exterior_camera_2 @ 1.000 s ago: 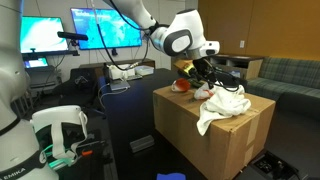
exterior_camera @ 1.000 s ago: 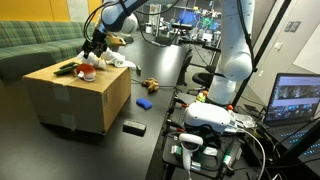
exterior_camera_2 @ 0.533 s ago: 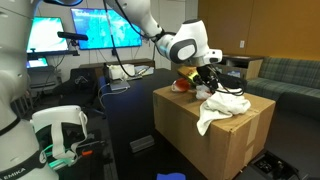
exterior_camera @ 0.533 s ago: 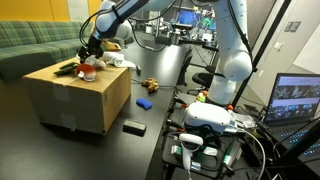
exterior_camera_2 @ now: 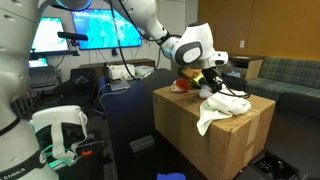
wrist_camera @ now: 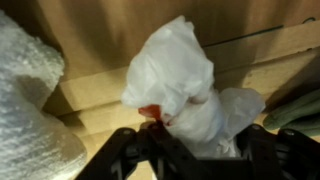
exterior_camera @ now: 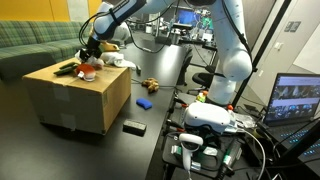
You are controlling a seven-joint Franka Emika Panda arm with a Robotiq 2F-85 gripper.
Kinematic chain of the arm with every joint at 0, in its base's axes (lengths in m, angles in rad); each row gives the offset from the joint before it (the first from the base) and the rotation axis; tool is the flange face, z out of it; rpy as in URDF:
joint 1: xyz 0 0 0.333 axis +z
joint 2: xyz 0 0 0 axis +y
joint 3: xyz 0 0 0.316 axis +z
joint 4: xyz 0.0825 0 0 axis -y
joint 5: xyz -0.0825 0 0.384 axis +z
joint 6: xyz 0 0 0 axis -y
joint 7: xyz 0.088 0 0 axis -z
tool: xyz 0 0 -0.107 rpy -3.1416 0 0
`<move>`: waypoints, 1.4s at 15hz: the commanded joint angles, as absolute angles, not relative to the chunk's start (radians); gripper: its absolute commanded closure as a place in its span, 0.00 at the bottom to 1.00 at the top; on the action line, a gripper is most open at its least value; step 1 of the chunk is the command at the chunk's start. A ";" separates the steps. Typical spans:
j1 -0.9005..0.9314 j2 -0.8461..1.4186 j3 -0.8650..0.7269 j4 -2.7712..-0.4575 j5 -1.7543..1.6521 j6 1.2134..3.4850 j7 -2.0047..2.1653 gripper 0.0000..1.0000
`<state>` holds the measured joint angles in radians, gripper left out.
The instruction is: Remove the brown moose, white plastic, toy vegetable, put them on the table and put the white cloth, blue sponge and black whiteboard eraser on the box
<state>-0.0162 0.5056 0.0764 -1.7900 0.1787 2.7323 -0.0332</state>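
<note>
A cardboard box [exterior_camera: 75, 100] [exterior_camera_2: 225, 150] carries crumpled white plastic [wrist_camera: 180, 85] with a red patch, a white cloth [exterior_camera_2: 222, 108] [exterior_camera: 115, 62] draped over its edge, and a green toy vegetable [exterior_camera: 65, 69]. My gripper [wrist_camera: 197, 150] [exterior_camera: 88, 56] [exterior_camera_2: 208, 82] is low over the box top. It is open, with one finger on each side of the white plastic. The brown moose [exterior_camera: 150, 84], the blue sponge [exterior_camera: 143, 102] and the black whiteboard eraser [exterior_camera: 133, 126] lie on the dark table beside the box.
My own base [exterior_camera: 235, 60], a laptop [exterior_camera: 298, 98] and devices with cables [exterior_camera: 205, 125] crowd my side of the table. A green couch [exterior_camera: 30, 45] stands behind the box. Monitors [exterior_camera_2: 100, 28] stand at the back.
My gripper has shifted sideways along the box top and come down a little, so it now straddles the white plastic. The objects have not moved.
</note>
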 commanded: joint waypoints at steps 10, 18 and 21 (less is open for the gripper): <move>-0.021 0.293 0.045 -1.914 0.144 2.681 -0.025 0.98; -0.010 -0.036 0.009 -2.246 0.060 2.589 0.015 0.97; -0.011 -0.141 0.015 -2.379 0.003 2.545 0.050 0.97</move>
